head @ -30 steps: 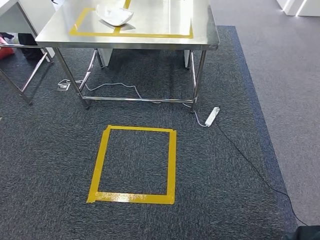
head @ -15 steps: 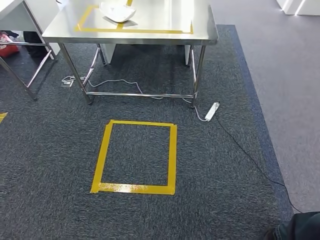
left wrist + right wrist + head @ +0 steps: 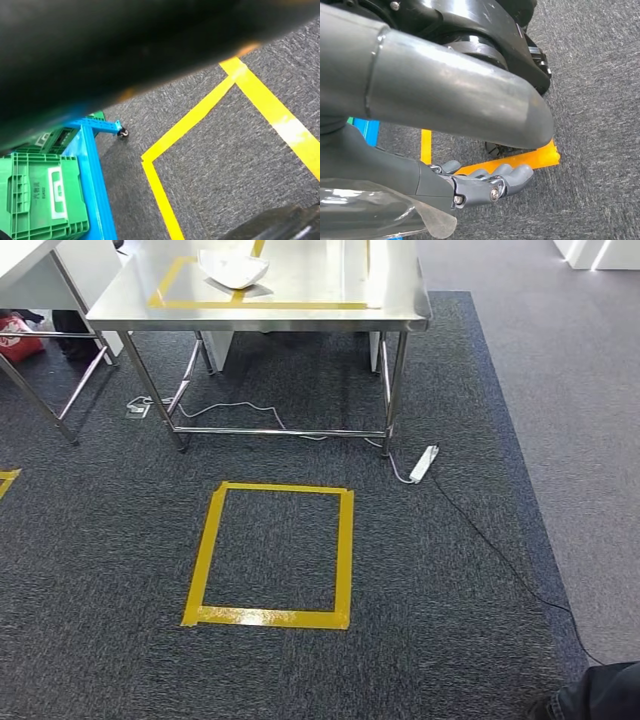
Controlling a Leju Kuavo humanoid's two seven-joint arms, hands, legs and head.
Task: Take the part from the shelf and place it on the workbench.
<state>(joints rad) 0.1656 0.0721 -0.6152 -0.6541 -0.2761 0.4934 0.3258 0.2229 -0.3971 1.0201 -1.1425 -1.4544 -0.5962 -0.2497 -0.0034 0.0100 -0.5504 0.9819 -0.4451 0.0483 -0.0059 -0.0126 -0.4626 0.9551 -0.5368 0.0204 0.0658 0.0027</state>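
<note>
The steel workbench (image 3: 317,280) stands ahead across the carpet, with a yellow tape rectangle (image 3: 264,305) marked on its top. A white shallow part (image 3: 232,268) lies on that tape near the bench's left side. My right hand (image 3: 486,185) hangs low over the carpet with its fingers stretched out flat. Clear, glossy plastic film (image 3: 369,215) sits on that hand, which holds no part. The blue shelf frame (image 3: 92,170) with green crates (image 3: 37,195) stands close by on casters.
A yellow tape square (image 3: 343,550) marks the carpet between me and the bench. A white power strip (image 3: 424,464) and its black cable lie by the bench's right leg. A second metal table (image 3: 38,400) stands at the far left. A dark cloth shape (image 3: 604,695) sits at the lower right corner.
The whole view has shifted: the bench and the floor square sit slightly higher and smaller than a second ago, so the camera moved. Nothing on the bench has moved.
</note>
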